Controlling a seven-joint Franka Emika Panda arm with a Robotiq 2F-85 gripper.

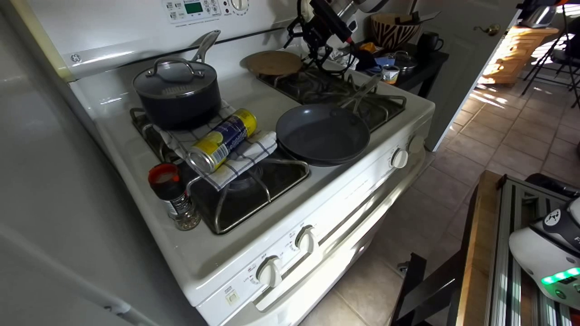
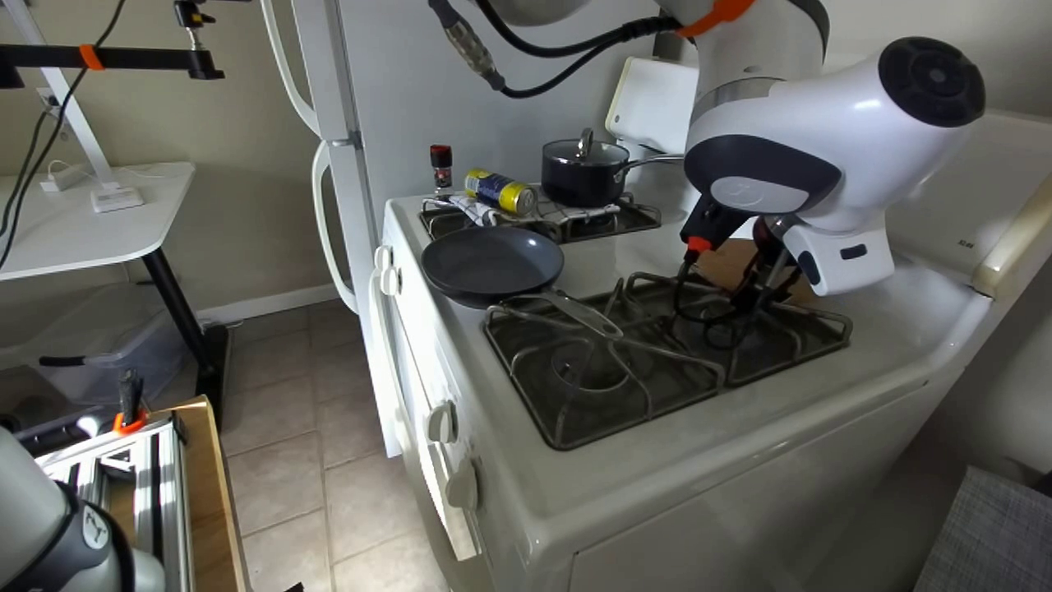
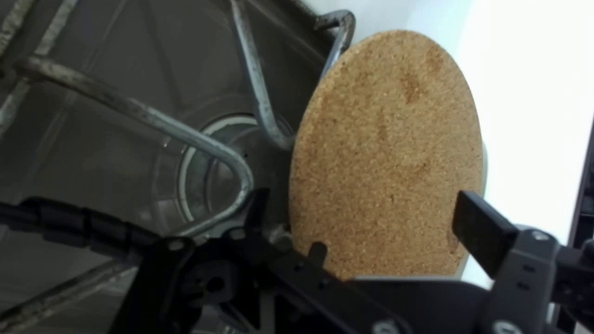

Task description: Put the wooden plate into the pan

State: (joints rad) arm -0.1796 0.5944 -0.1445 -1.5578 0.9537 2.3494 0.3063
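On the white stove tabletop (image 1: 263, 95), in an exterior view, the wooden plate (image 1: 274, 63) was seen at eleven o'clock from the pan (image 1: 322, 133); in the wrist view, the fingers (image 3: 485, 232) were spread wide, with nothing gripped.

Hard bright patches streak the floor tiles (image 1: 493, 106) and oven front (image 1: 317, 284) amid dimness, the pan (image 1: 322, 133) carries a small glint, and the soft-focused wrist view burns out white at right.
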